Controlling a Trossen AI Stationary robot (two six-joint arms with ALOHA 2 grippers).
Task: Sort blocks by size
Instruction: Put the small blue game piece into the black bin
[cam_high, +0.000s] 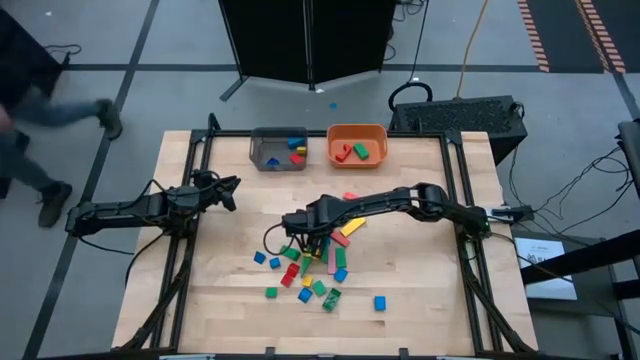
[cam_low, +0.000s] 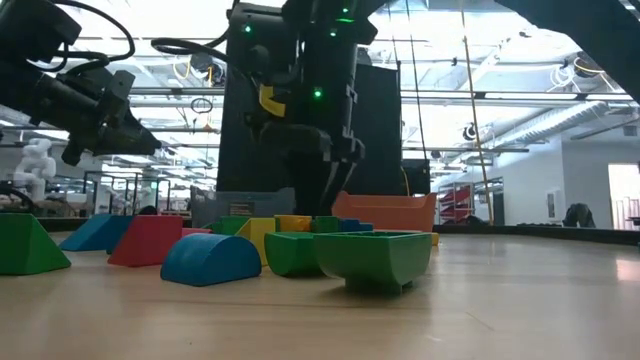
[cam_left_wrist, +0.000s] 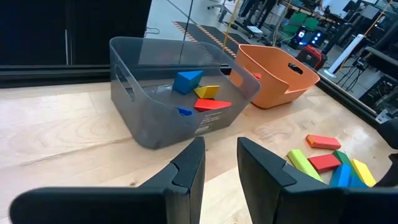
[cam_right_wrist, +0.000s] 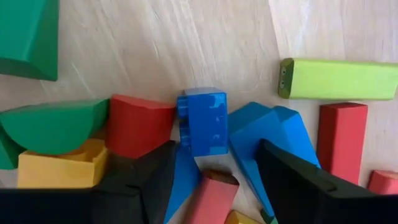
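While the left gripper (cam_high: 232, 190) is held out over bare wood at the left middle of the high view, its fingers (cam_left_wrist: 186, 171) parted with nothing between them, the right gripper (cam_high: 305, 236) is lowered over the pile of blocks (cam_high: 310, 268) just below the centre of the table (cam_high: 420, 300). Seen from the right wrist view, the two dark fingers (cam_right_wrist: 146, 177) are spread apart on either side of a blue studded block (cam_right_wrist: 203, 121), which lies between a red block (cam_right_wrist: 138, 126) and a blue wedge (cam_right_wrist: 267, 134); whether the fingers actually touch the studded block is hard to judge, and nothing appears lifted. A lime green bar (cam_right_wrist: 339, 79) is seen at the upper right of that frame, with a red bar (cam_right_wrist: 342, 140) below it, and a green half-round (cam_right_wrist: 53, 124) sits on a yellow piece (cam_right_wrist: 59, 167) at the lower left. At the top centre of the high view a grey bin (cam_high: 278, 148) is set beside an orange bin (cam_high: 357, 145); blue, yellow and red pieces (cam_left_wrist: 198, 93) are held in the grey one, red and green pieces in the orange one. A single blue block (cam_high: 380, 302) is placed apart at the lower right of the pile. At the left edge of the high view a person's legs (cam_high: 40, 150) are visible beside the table.
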